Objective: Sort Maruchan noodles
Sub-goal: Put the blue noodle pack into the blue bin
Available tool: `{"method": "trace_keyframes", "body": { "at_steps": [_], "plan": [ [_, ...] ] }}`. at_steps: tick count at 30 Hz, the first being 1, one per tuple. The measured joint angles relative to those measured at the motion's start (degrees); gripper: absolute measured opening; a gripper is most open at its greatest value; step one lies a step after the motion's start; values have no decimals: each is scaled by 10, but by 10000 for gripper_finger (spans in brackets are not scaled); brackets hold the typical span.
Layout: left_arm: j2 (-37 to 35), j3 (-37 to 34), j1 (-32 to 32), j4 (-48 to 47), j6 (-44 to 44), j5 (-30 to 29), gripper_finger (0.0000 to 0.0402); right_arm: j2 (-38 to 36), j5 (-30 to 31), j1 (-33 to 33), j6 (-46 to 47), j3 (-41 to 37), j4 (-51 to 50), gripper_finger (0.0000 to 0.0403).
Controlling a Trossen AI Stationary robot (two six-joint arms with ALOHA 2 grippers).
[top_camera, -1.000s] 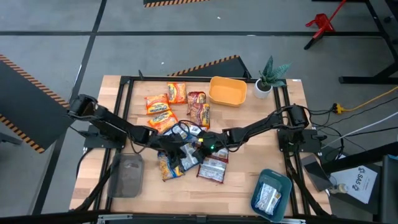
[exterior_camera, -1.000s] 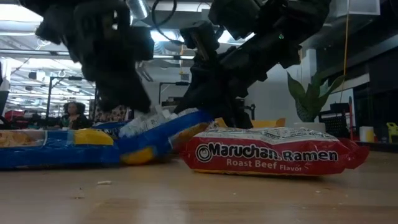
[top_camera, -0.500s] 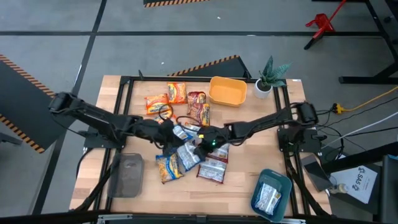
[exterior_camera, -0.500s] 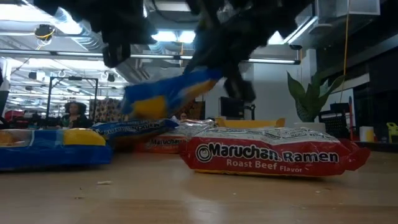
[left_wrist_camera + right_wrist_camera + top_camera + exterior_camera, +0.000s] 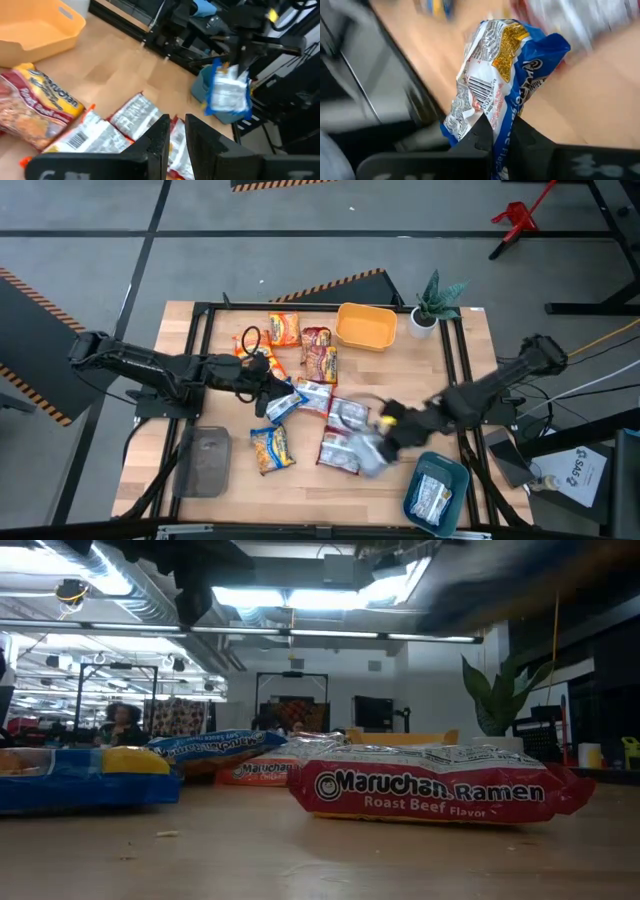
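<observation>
Maruchan packets lie across the table's middle: orange ones [image 5: 284, 328], two red ones [image 5: 318, 352], red-and-white ones [image 5: 345, 415], a blue-and-white one [image 5: 285, 402] and a yellow-and-blue one [image 5: 270, 448]. My right gripper [image 5: 383, 430] is shut on another blue-and-white packet [image 5: 368, 452], in the air beside the teal tray [image 5: 455, 472], which holds one packet [image 5: 432, 498]. My left gripper [image 5: 266, 386] hovers at the pile's left side; in its wrist view [image 5: 177, 125] the fingers stand nearly together with nothing between them. My right gripper pinches the blue-and-white packet between its two fingers by one crumpled end [image 5: 500, 112]. The packet [image 5: 505, 70] sticks out beyond the fingertips, lifted clear of the table. Seen from the left wrist view, it hangs [image 5: 227, 92] below the gripper, above the teal tray [image 5: 200, 87].
A yellow bowl [image 5: 365, 325] and a potted plant [image 5: 435, 305] stand at the far edge. A grey tray [image 5: 205, 460] sits at the near left. In the low view a red Roast Beef packet [image 5: 440, 785] and blue packets [image 5: 90, 775] lie flat on the wood.
My right gripper has lifted the blue-and-white packet out of the pile in the middle and carried it toward the table's right and near edge, close to the teal tray. My left gripper has drawn back from the pile toward the far left.
</observation>
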Motion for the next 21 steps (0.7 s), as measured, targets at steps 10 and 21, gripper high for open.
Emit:
{"method": "trace_keyframes", "body": {
  "at_steps": [10, 21],
  "plan": [
    [1, 0, 25, -2, 8, 2, 54, -25, -155, 110, -26, 0, -251, 12],
    [1, 0, 29, -4, 4, -20, 54, -24, -85, 198, 28, -14, -313, 15]
  ]
}}
